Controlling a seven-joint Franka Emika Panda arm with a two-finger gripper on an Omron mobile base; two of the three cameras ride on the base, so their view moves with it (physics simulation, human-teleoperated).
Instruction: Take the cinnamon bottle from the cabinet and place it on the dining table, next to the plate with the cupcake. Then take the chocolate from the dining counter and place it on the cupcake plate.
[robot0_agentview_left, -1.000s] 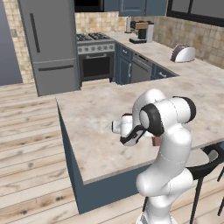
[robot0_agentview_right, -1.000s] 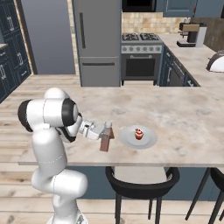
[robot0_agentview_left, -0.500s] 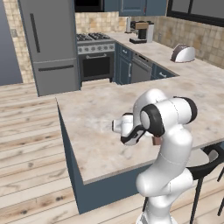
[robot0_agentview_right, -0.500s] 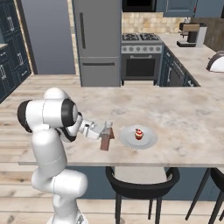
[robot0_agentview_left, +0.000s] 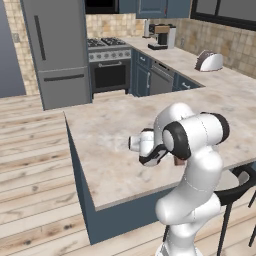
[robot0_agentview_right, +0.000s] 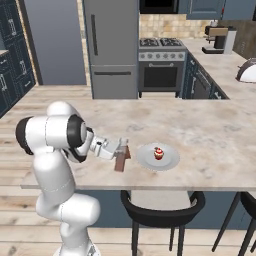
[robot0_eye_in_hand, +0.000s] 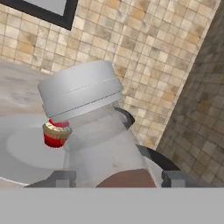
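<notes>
My gripper (robot0_agentview_right: 122, 149) is shut on the cinnamon bottle (robot0_agentview_right: 120, 161), a clear bottle with brown contents and a grey cap (robot0_eye_in_hand: 80, 93). It holds the bottle low over the dining counter (robot0_agentview_right: 210, 135), just left of the grey plate (robot0_agentview_right: 170, 161) that carries the red cupcake (robot0_agentview_right: 158, 152). Whether the bottle's base touches the counter, I cannot tell. In the hand view the bottle (robot0_eye_in_hand: 105, 148) stands between the fingertips (robot0_eye_in_hand: 59, 178), with the cupcake (robot0_eye_in_hand: 55, 133) and the plate (robot0_eye_in_hand: 19, 151) right behind it. From the left base view a brown sliver of the bottle (robot0_agentview_left: 178, 161) peeks past my arm.
A dark stool (robot0_agentview_right: 161, 206) is tucked under the counter's near edge below the plate. Across the kitchen stand the fridge (robot0_agentview_right: 111, 45) and the stove (robot0_agentview_right: 161, 70). A toaster (robot0_agentview_left: 209, 61) and a coffee machine (robot0_agentview_left: 161, 36) sit on the far worktop.
</notes>
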